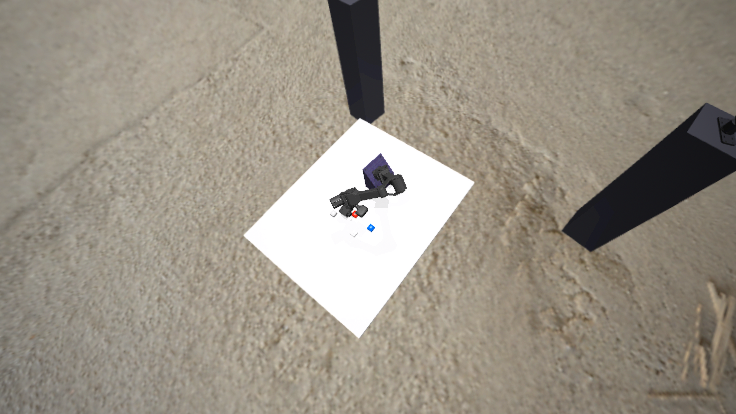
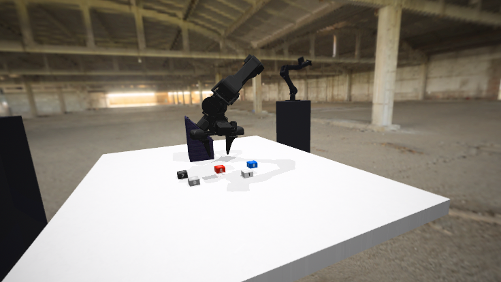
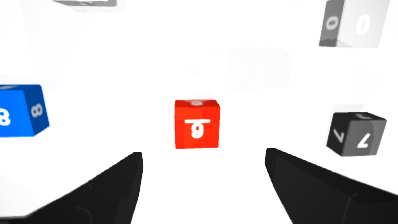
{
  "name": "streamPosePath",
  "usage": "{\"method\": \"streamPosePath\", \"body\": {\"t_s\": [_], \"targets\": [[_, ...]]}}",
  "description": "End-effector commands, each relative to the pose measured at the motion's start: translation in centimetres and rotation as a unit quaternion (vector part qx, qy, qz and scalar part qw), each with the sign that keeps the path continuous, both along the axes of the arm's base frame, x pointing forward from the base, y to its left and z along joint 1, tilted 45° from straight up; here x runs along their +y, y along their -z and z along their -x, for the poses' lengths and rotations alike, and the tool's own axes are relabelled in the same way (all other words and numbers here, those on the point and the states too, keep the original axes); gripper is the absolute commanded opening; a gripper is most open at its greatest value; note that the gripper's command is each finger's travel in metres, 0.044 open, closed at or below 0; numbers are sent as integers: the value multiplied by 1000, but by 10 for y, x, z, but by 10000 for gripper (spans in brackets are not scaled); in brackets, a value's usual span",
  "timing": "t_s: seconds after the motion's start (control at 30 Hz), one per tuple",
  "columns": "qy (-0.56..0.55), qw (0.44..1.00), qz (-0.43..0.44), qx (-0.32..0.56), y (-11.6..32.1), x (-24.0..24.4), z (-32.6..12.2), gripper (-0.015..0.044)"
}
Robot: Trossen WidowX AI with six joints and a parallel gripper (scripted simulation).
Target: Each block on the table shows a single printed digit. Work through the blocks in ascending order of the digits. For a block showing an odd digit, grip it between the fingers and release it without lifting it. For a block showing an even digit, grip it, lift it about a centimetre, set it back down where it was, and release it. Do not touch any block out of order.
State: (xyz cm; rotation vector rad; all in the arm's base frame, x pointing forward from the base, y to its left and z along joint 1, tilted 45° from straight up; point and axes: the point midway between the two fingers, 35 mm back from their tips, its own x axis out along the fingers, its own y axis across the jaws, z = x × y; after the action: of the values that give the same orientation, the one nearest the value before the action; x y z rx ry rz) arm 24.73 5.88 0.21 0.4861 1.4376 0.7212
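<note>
Five small digit blocks stand on the white table. The red block point(image 1: 354, 214) point(image 2: 219, 169) point(image 3: 197, 125) shows an underlined digit that looks like a 6. The blue block point(image 1: 370, 227) point(image 2: 252, 164) point(image 3: 17, 112) shows 8. The white block point(image 2: 246, 174) shows 1; only its edge is in the wrist view. The grey-white block point(image 1: 333, 213) point(image 2: 194, 181) point(image 3: 356, 24) shows 0, and the black block point(image 2: 182, 174) point(image 3: 356, 134) shows 7. My gripper point(image 2: 219, 154) point(image 3: 205, 157) is open and empty above the table, with the red block ahead, laterally between its fingertips.
A dark purple slanted block point(image 1: 374, 168) point(image 2: 190, 150) stands by the arm's base. Dark pillars point(image 1: 366, 61) point(image 2: 293, 126) stand beyond the table point(image 1: 360, 303) point(image 2: 175, 238). The black 7 block is close beside the grey-white 0 block.
</note>
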Motion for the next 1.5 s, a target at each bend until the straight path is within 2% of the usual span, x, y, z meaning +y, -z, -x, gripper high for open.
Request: {"method": "streamPosePath", "body": {"t_s": [0.0, 0.93, 1.3, 1.47], "targets": [[2, 1000, -5, 3, 12, 13, 4, 400], [2, 1000, -6, 3, 37, 39, 5, 400], [2, 1000, -6, 3, 37, 39, 5, 120], [2, 1000, -6, 3, 37, 39, 5, 120]]}}
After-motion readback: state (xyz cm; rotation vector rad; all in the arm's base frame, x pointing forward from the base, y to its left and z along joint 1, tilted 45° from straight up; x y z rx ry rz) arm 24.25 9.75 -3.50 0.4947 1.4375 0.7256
